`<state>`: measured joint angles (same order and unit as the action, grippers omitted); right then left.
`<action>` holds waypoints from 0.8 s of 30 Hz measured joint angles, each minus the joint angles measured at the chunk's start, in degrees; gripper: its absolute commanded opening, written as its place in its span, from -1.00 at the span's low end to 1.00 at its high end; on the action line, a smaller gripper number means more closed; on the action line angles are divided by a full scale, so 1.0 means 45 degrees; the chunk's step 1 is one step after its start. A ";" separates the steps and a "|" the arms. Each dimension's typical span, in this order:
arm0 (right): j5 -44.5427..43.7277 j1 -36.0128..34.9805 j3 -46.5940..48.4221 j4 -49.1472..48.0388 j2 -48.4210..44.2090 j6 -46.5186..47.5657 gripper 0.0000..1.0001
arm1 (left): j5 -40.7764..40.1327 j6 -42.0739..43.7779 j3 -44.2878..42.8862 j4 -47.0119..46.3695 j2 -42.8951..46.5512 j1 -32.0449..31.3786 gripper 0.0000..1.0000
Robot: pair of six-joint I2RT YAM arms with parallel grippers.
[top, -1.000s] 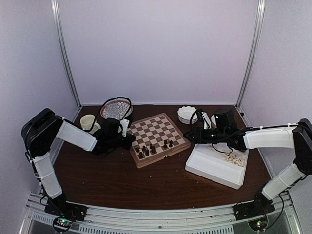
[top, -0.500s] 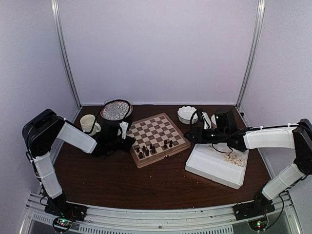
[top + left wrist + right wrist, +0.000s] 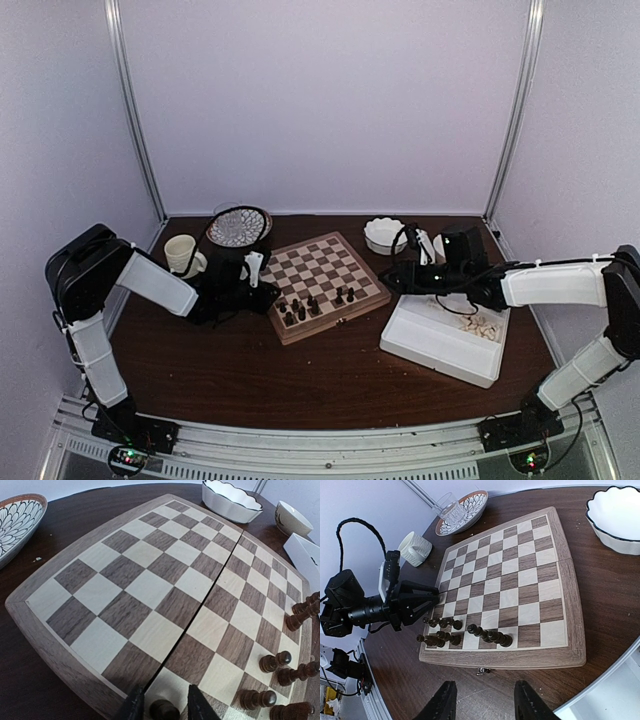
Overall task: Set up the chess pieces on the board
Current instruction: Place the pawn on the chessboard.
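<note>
Cream ribbed cup (image 3: 181,250) sits left of and behind the left claw (image 3: 164,692); its contents cannot be made out. Patterned dish (image 3: 238,227) lies just beyond that claw, with a clear glass (image 3: 451,507) standing on it. Left claw is at the left edge of the board (image 3: 325,270), jaws slightly parted. One dark piece (image 3: 164,711) stands on an edge square between its fingers, with a narrow gap on each side. The other dark chess pieces (image 3: 465,632) cluster in two rows to this claw's right. White scalloped bowl (image 3: 384,234) lies beyond the right claw (image 3: 485,700), its visible inside plain white. Right claw is partly open, gripping nothing, over the desk (image 3: 300,380) just off the board's edge. White divided tray (image 3: 440,350) sits beside it; pale chess pieces (image 3: 484,325) lie in the tray's right compartment.
</note>
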<state>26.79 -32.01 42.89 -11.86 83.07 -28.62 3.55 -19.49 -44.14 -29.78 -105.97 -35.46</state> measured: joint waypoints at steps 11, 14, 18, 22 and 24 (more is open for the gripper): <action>-0.0015 0.0000 0.0000 0.0000 -0.0010 -0.0005 -0.16 | -0.0180 -0.0034 -0.0680 0.2861 0.1224 0.0000 -0.19; -0.0015 -0.0005 0.0000 0.0000 -0.0010 0.0000 -0.17 | -0.0418 -0.0024 -0.2263 0.5576 0.1540 0.0000 -0.21; -0.0015 -0.0005 0.0000 -0.0005 -0.0010 -0.0005 -0.16 | -0.0709 -0.0005 -0.5153 0.8956 0.1457 0.0000 -0.17; -0.0010 0.0000 0.0000 -0.0005 -0.0010 -0.0010 -0.16 | -0.0578 -0.0005 -0.5960 1.0603 0.1345 0.0000 -0.22; -0.0010 0.0000 0.0000 -0.0005 -0.0010 -0.0010 -0.16 | -0.0568 -0.0010 -0.6203 1.1361 0.1025 0.0000 -0.23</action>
<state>26.74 -32.01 42.89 -11.88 83.02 -28.67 0.99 -19.53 -72.05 21.34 -101.36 -35.46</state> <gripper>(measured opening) 0.418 0.396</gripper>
